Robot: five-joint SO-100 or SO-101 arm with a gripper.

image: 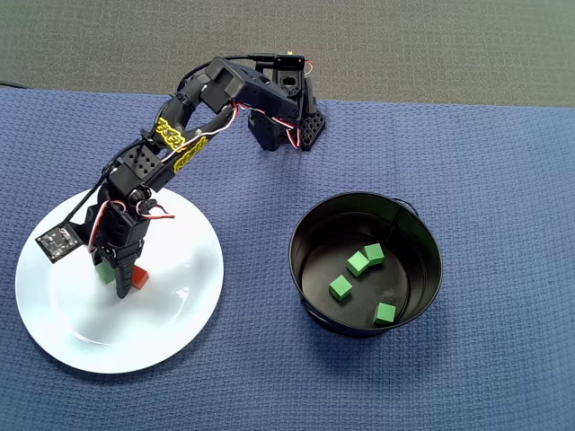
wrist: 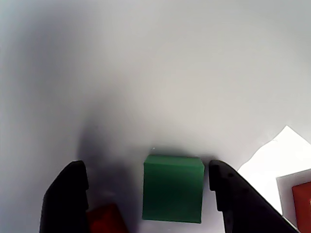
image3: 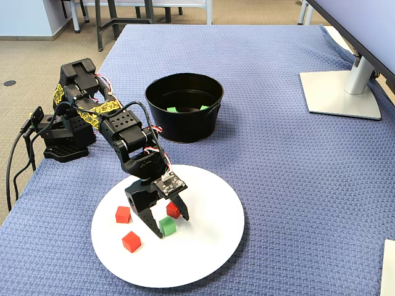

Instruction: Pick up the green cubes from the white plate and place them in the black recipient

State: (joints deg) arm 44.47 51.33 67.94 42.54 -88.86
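- Gripper (wrist: 146,194) is hanging low over the white plate (image3: 210,246), jaws spread apart with the last green cube (wrist: 172,188) sitting between them and a clear gap showing only on the left side in the wrist view, so nothing is being squeezed yet.
- Relative to the white plate, that green cube (image3: 167,226) is lying a little off centre on the side toward the arm; one red cube (image3: 173,210) is sitting just beside it, close to a fingertip, and two more red cubes (image3: 123,214) are resting nearer the plate's rim.
- Four green cubes (image: 358,264) are already lying on the shiny floor of the black recipient (image: 422,229), which is standing off the plate, near but apart.
- Judging by looks, the cube is light, stiff and matte (probably not slippery), so pinching it across two opposite flat faces, squarely and near mid-height, is looking like the safest hold; a skewed bite may be twisting it out or nudging the red neighbour.
- Under the plate a blue woven cloth (image3: 278,111) is covering the table; beyond the plate a monitor stand (image3: 342,92) is occupying the far corner, and bare floor with chair legs is showing past the table edge.
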